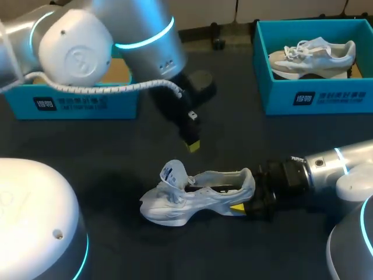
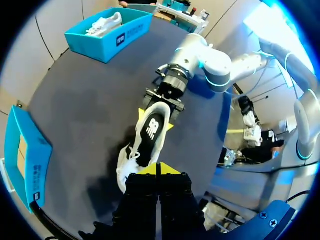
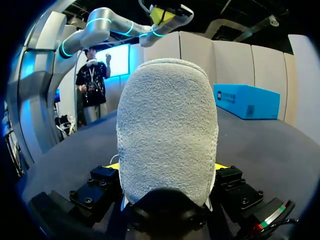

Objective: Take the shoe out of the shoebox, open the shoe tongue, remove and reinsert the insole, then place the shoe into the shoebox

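Note:
A white sneaker (image 1: 192, 198) stands on its sole in the middle of the dark table, with its tongue (image 1: 173, 173) pulled up. Its heel is in my right gripper (image 1: 245, 202), which is shut on it from both sides. In the right wrist view the fuzzy heel (image 3: 167, 130) fills the space between the fingers. My left gripper (image 1: 193, 145) hangs shut and empty a little above and behind the shoe. From the left wrist view, the gripper (image 2: 156, 170) looks down into the shoe (image 2: 145, 147), where the black insole (image 2: 151, 131) lies inside.
At the back right stands a teal shoebox (image 1: 317, 96) holding a second pale sneaker (image 1: 315, 55). Another teal box (image 1: 81, 102) sits at the back left, partly behind my left arm. Bare table surrounds the shoe.

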You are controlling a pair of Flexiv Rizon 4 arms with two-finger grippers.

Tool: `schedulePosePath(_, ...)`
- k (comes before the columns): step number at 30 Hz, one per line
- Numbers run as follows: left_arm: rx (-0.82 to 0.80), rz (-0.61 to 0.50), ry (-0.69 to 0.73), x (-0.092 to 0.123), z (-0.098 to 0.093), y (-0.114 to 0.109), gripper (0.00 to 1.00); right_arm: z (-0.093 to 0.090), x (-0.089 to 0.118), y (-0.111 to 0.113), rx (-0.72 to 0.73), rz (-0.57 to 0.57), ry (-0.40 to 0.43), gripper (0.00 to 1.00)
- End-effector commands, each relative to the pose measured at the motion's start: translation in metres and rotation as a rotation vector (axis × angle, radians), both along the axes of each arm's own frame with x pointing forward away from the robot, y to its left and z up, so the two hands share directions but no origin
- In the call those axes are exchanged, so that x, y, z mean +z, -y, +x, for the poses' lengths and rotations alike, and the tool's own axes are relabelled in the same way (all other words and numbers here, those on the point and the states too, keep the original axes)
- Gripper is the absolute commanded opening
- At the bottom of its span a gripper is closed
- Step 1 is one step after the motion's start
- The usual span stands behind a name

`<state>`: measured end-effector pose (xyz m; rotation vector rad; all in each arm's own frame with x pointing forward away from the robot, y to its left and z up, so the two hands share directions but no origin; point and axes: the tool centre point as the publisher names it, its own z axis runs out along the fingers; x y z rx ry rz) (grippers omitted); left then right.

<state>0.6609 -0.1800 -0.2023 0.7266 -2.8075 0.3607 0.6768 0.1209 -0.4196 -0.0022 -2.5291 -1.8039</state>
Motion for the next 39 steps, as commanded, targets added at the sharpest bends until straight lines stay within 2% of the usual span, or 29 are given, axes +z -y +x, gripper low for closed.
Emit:
schedulePosePath(1,-0.028,0.086,-0.045,0.001,0.003,0.005,0.0,0.0,0.0,-0.001,0.0,-0.003,0.0,0.0)
schedulePosePath(5,-0.156,0.143,0.084,-0.016,-0.009,0.014,0.0,0.0,0.0,-0.001,0.0,-0.003,0.0,0.0)
schedulePosePath(9,-0.276,0.143,0.109,-0.038,-0.011,0.025,0.0,0.0,0.0,-0.001,0.0,-0.003,0.0,0.0)
schedulePosePath(10,-0.259,0.16,0.13,-0.044,-0.011,0.028,0.0,0.0,0.0,-0.001,0.0,-0.003,0.0,0.0)
schedulePosePath(16,-0.368,0.137,0.084,-0.066,-0.003,0.04,0.0,0.0,0.0,-0.001,0.0,-0.003,0.0,0.0)
schedulePosePath(30,-0.387,0.133,0.074,-0.067,-0.002,0.04,0.0,0.0,0.0,-0.001,0.0,-0.003,0.0,0.0)
schedulePosePath(33,-0.401,0.156,0.076,-0.09,0.006,0.054,0.0,0.0,0.0,-0.001,0.0,-0.003,0.0,0.0)
schedulePosePath(37,-0.423,0.136,0.068,-0.117,0.014,0.06,0.0,0.0,0.0,-0.001,0.0,-0.003,0.0,0.0)
schedulePosePath(39,-0.402,0.161,0.068,-0.129,0.016,0.062,0.0,0.0,0.0,-0.001,0.0,-0.003,0.0,0.0)
